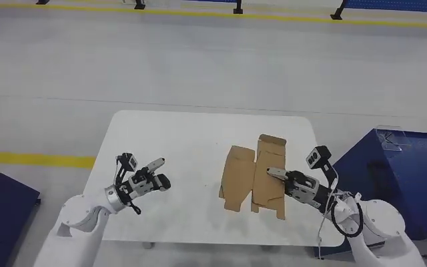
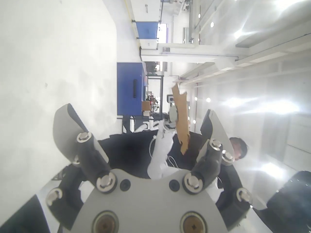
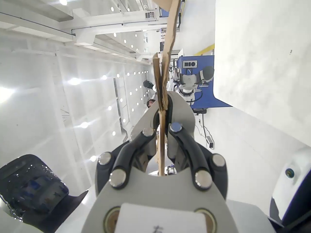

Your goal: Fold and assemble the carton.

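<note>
Finding 1: your right gripper [image 3: 162,107] was pressed together on one edge of the carton [image 1: 257,177]. The board ran edge-on between its fingers. The carton was flat and unfolded, and it was held over the right half of the table [image 1: 173,133]. From the left wrist view it appeared to be raised off the surface.

Finding 2: your left gripper [image 1: 162,171] was spread wide and held nothing. It sat over the left half of the table, well apart from the carton.

Risks, as judged:
- You had a single pinch at one edge. The free panels could sag or swing about that grip, and the board could slide out of it.
- Two layers seemed to meet in the jaws. They could shear apart under load, and you would lose your alignment.
- With no second hold, any push to open the carton could crease it off the score lines.
- If you brought the left gripper in at a poor angle, it could knock the board loose or tear a flap.
</note>
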